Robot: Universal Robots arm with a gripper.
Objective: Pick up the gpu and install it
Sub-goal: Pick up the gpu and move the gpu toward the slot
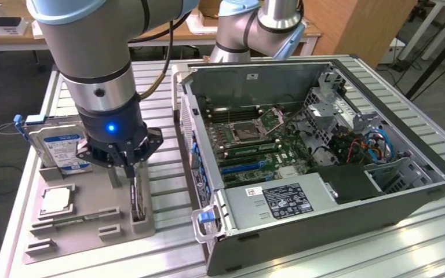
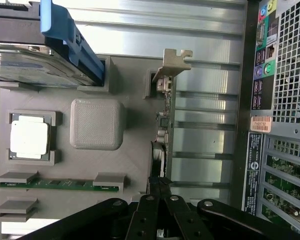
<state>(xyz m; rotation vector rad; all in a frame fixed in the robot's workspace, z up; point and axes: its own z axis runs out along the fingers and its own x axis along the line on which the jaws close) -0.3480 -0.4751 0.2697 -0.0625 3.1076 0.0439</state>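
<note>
Counter [image 1: 423,255] of ribbed aluminium carries an open computer case [image 1: 323,243], with wooden furniture [image 1: 361,29] in the room behind it. To the exterior view's left of the case lies a grey fixture tray [image 1: 83,240]. The gpu [image 1: 135,194] stands on edge in the tray slot nearest the case, its silver bracket [image 2: 175,60] at the end away from the end effector [image 1: 131,172], which is pressed together, pinching the card's top edge. Farther from the case, the tray holds a blue-labelled hard drive [image 1: 60,150], a processor [image 1: 56,200] and a green memory stick [image 1: 76,220]. A black label [image 1: 288,197] sits on the case's power supply; its print and the drive's are too small to read.
</note>
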